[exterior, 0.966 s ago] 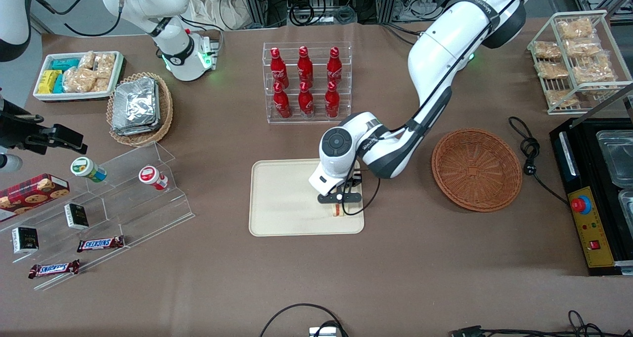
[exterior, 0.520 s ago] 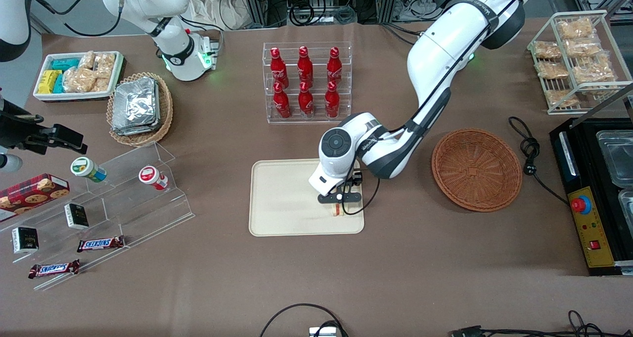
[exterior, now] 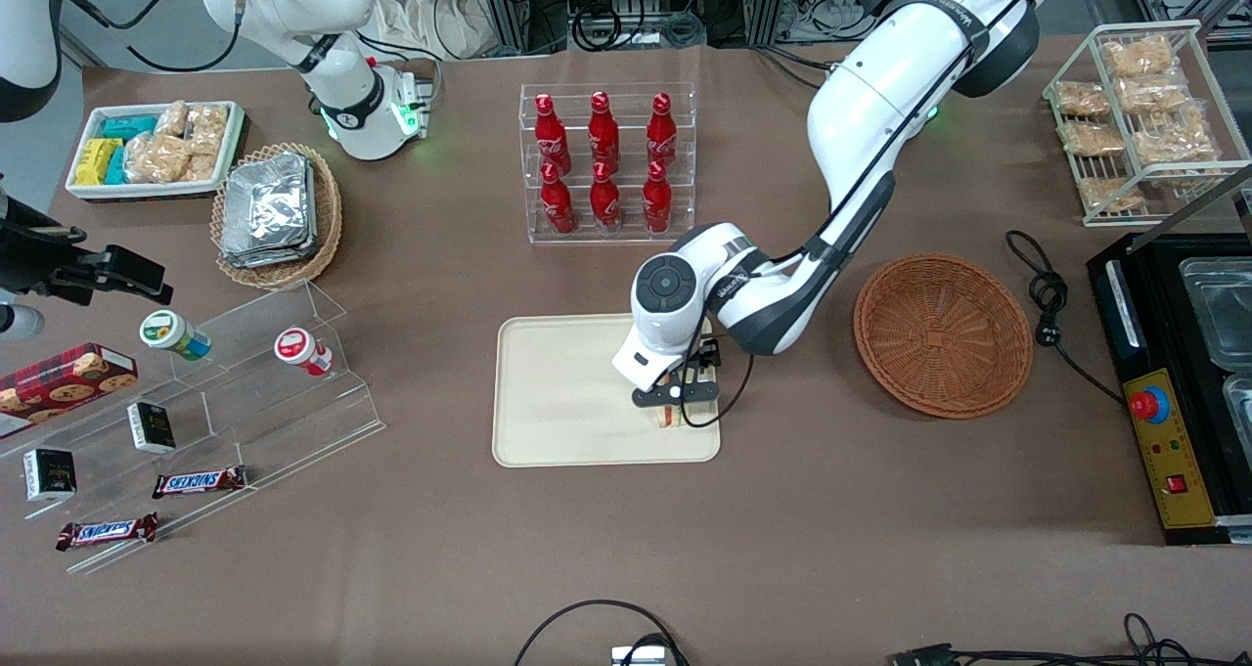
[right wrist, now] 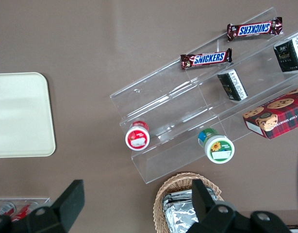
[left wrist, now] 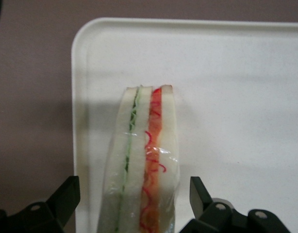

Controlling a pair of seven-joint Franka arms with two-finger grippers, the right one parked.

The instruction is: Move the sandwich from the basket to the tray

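The sandwich [exterior: 669,417] [left wrist: 144,160], a wrapped white wedge with green and orange-red filling, stands on its edge on the cream tray [exterior: 558,392] [left wrist: 236,97], close to the tray's rim nearest the basket. My left gripper [exterior: 673,407] [left wrist: 133,194] hangs just over it and is open. Its black fingers [left wrist: 67,196] straddle the wedge with a gap showing on each side. The reddish-brown wicker basket [exterior: 942,336] sits beside the tray toward the working arm's end and holds nothing. The tray's corner also shows in the right wrist view [right wrist: 18,116].
A clear rack of red bottles [exterior: 604,162] stands farther from the front camera than the tray. A black cable [exterior: 1047,299] and a black machine [exterior: 1174,392] lie past the basket. A clear tiered snack stand [exterior: 215,402] and a tan basket of foil packs [exterior: 277,214] lie toward the parked arm's end.
The wrist has shifted and turned very slightly over the tray. The sandwich stays where it was on the tray.
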